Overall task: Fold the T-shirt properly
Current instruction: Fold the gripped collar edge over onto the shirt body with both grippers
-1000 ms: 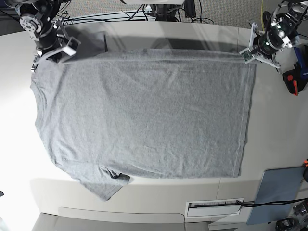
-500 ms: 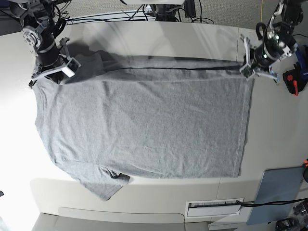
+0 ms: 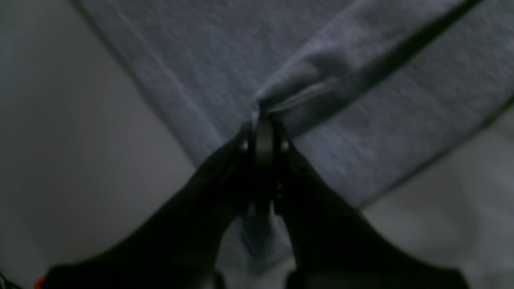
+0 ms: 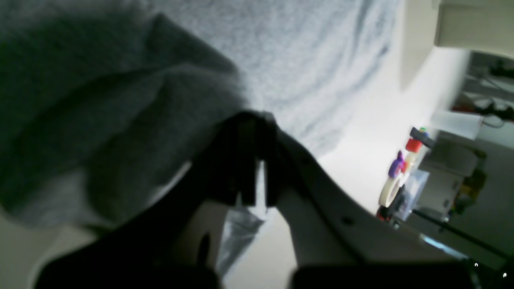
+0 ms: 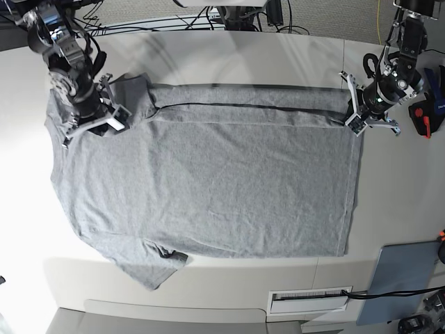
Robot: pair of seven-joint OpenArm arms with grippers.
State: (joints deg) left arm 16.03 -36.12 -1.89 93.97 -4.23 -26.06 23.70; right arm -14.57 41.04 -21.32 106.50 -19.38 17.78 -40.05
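Table (image 5: 229, 52) | both arms low | left hand (image 5: 353, 120), right hand (image 5: 104, 120) pinch T-shirt (image 5: 208, 181) edge

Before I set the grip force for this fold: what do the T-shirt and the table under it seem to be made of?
T-shirt: looks like soft knit, probably cotton jersey; heathered grey flecks, matte, and it drapes and creases where the left gripper and right gripper pinch it. Table: smooth, hard, off-white surface, likely laminate or painted board; faint sheen, no grain visible.

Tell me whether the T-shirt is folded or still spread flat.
Partly folded: the T-shirt lies mostly spread, but its far edge is turned over in a narrow band, pinched by the left tool and right tool.
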